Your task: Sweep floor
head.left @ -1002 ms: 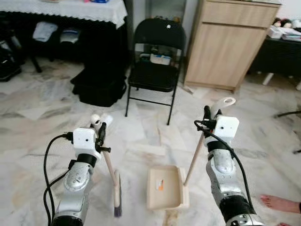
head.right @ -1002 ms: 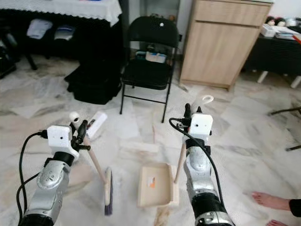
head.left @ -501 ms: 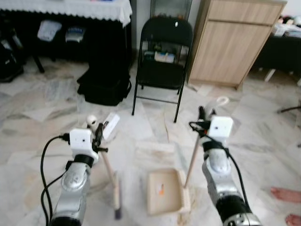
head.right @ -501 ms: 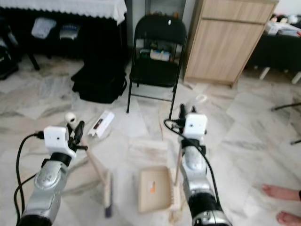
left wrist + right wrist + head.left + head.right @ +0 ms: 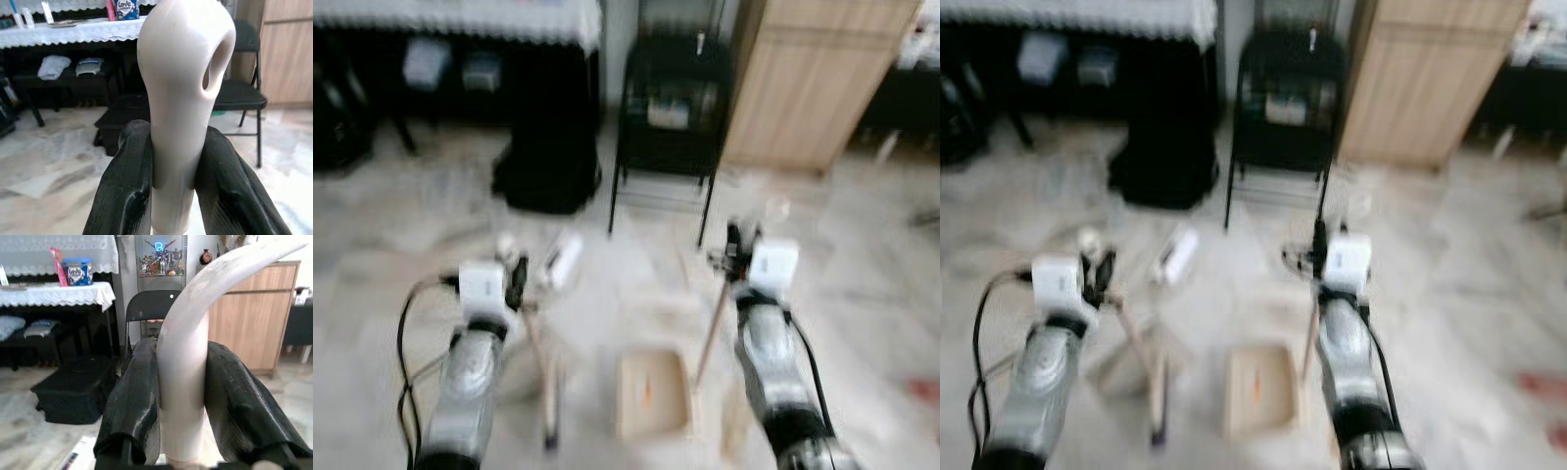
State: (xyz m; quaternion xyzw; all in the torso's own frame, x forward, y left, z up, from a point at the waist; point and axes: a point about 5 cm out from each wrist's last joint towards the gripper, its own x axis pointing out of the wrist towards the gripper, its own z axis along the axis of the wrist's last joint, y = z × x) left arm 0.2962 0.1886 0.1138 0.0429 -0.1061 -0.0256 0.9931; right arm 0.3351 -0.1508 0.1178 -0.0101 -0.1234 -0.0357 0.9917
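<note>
The eye views are blurred by my own motion. My left gripper [image 5: 517,279] is shut on the cream handle [image 5: 181,98] of a small broom [image 5: 548,392], whose brush head rests on the marble floor. My right gripper [image 5: 736,245] is shut on the cream handle [image 5: 183,382] of a beige dustpan [image 5: 651,394], which lies flat on the floor between my arms, just right of the brush. A white rectangular box [image 5: 563,262] lies on the floor beyond the left gripper.
A black folding chair [image 5: 671,117] stands straight ahead, with a wooden cabinet [image 5: 818,83] to its right. A black bag [image 5: 548,166] sits under a cloth-covered table [image 5: 460,20] at the left. A person's bare foot [image 5: 1538,384] is at the right edge.
The whole picture has shifted and blurred, so the camera is moving; the chair and cabinet sit further right and slightly higher in view. Both grippers keep their hold on the broom and dustpan.
</note>
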